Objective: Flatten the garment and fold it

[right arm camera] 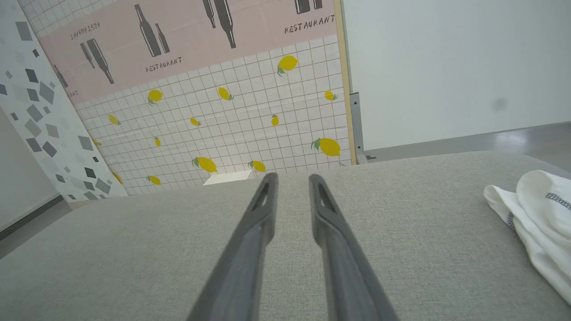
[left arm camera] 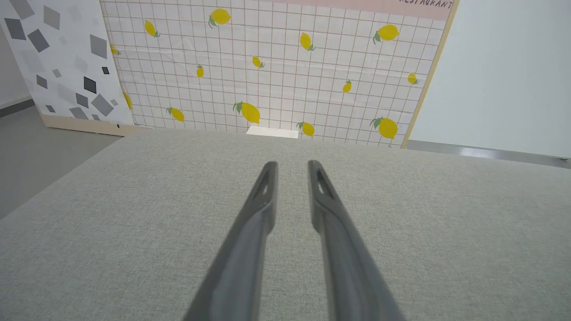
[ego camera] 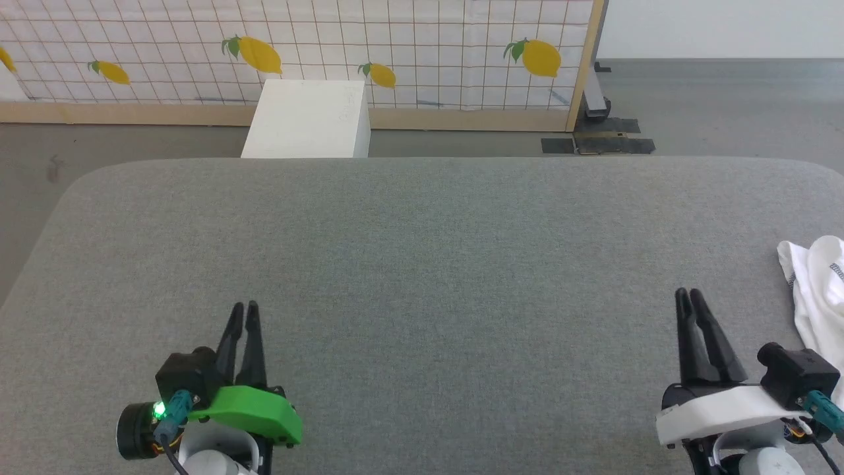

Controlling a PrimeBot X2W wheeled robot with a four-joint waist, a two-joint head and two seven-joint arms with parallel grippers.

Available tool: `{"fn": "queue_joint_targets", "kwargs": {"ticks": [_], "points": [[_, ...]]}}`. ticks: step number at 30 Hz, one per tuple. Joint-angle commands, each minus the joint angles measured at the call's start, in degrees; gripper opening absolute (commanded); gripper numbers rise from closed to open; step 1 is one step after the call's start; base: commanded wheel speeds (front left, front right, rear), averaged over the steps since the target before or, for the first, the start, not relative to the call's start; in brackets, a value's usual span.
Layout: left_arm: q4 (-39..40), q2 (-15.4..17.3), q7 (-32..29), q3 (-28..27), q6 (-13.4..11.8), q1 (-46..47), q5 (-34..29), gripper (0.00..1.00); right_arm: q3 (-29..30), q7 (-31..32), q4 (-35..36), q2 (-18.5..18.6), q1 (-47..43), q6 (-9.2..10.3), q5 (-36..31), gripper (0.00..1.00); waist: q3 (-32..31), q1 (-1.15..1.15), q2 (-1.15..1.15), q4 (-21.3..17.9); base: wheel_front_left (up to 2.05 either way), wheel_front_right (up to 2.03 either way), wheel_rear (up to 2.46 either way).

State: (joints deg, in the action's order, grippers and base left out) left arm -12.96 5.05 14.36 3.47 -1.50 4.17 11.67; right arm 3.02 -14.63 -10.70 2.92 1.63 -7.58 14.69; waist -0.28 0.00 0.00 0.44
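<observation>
From the head: over the grey table (ego camera: pixel 422 264), left gripper (ego camera: pixel 244 305) at its near-left, right gripper (ego camera: pixel 689 291) at its near-right; garment (ego camera: pixel 817 290) bunched on its right edge, white box (ego camera: pixel 306 119) beyond its far edge. From left wrist: narrowly parted, gripping nothing. From right wrist: likewise parted, empty; zigzag seam plain on garment, pink bottle poster (right arm camera: pixel 200 40) beyond table

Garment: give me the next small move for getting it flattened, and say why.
Probably swing the right gripper to its right, toward the garment, which lies crumpled at the right side of the grey table, apart from both grippers. That gripper's jaws stand slightly apart and hold nothing, and it is the nearer arm; the left gripper sits far across the table.
</observation>
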Motion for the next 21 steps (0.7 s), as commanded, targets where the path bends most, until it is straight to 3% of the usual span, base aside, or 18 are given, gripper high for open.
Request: {"fn": "queue_joint_targets", "kwargs": {"ticks": [1,21], "points": [[0.0,0.0,0.0,0.0,0.0,0.0,0.0,0.0,0.0,0.0,0.0,0.0,0.0,0.0,0.0,0.0,0.0,0.0,0.0,0.0,0.0,0.0,0.0],[2.3,-0.4,-2.5,-0.6,0.3,-0.7,-2.1,0.0,-0.5,2.6,1.9,0.0,-0.3,0.02,-2.6,0.0,0.0,0.0,0.0,-0.1,0.0,0.0,0.0]]}}
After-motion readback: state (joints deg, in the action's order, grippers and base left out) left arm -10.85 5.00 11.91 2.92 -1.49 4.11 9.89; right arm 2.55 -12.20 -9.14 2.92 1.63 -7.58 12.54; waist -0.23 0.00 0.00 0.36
